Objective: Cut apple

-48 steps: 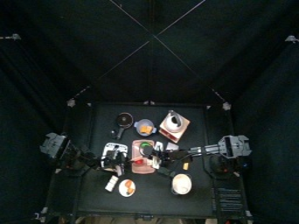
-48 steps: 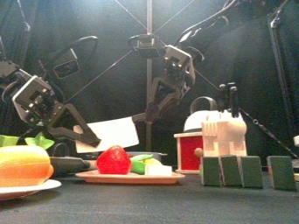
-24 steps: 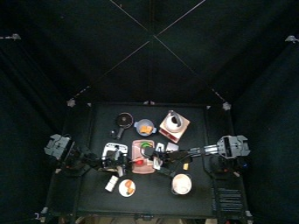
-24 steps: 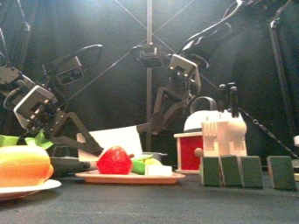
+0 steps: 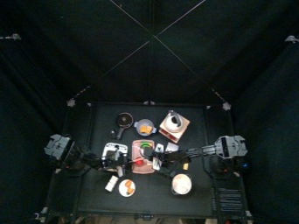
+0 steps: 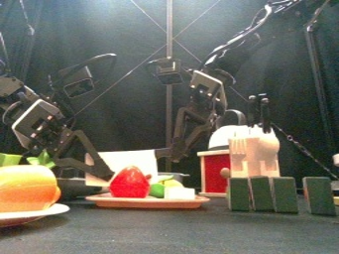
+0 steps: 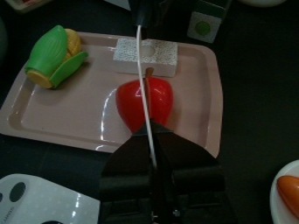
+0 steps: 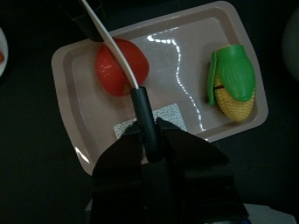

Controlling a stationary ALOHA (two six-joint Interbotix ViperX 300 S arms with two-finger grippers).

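The apple (image 7: pixel 146 98) lies red near the middle of the pink tray (image 7: pixel 70 131), with the blade touching it; whether the cutting itself has begun I cannot tell. At the apple stands the knife (image 7: pixel 142 61): the left wrist view shows its thin blade edge-on across the fruit, and the right wrist view shows the right gripper (image 8: pixel 145 131) with its fingers clamped on the dark handle. The left gripper (image 7: pixel 152 166) is down low beside the tray; how its fingers stand I cannot tell.

On the tray beside the apple lie a corn cob (image 7: pixel 56 55) and a pale square sponge-like block (image 7: pixel 147 54), both apart from the fruit, leaving bare tray on the apple's near side. Beyond the tray's rim the desk (image 6: pixel 185 226) is crowded: a plate with an orange food item (image 6: pixel 27 189) and a knife block (image 6: pixel 245 159) stand near.
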